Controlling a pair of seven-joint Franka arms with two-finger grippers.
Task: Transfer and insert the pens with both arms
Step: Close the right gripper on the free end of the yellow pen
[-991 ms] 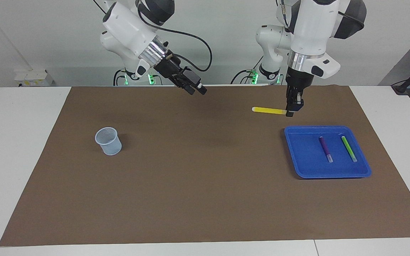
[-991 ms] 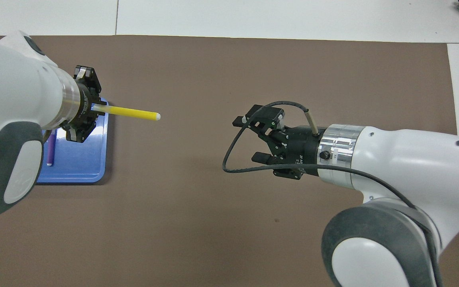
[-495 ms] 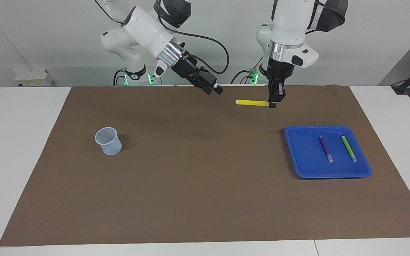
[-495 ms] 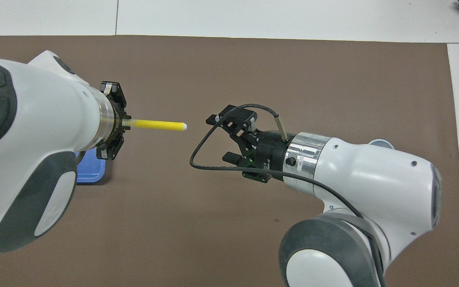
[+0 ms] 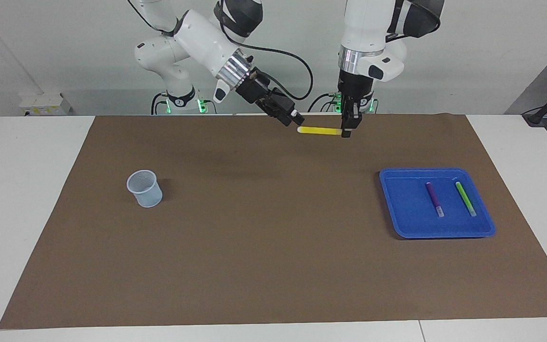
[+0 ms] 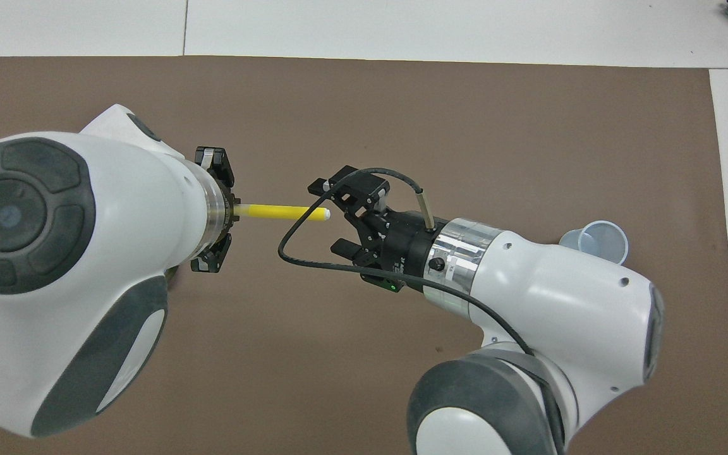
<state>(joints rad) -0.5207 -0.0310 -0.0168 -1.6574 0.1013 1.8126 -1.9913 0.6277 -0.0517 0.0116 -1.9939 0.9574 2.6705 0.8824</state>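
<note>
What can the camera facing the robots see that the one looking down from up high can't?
Only the facing view shows the blue tray with the purple pen and green pen lying in it, and the whole mesh cup. Both views show the right gripper with its fingers spread open at the yellow pen's pale tip. Both show the left gripper holding the yellow pen level above the brown mat.

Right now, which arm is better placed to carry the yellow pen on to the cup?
Right. Its open gripper is at the free tip of the yellow pen held by the left gripper, and the cup stands toward the right arm's end.
</note>
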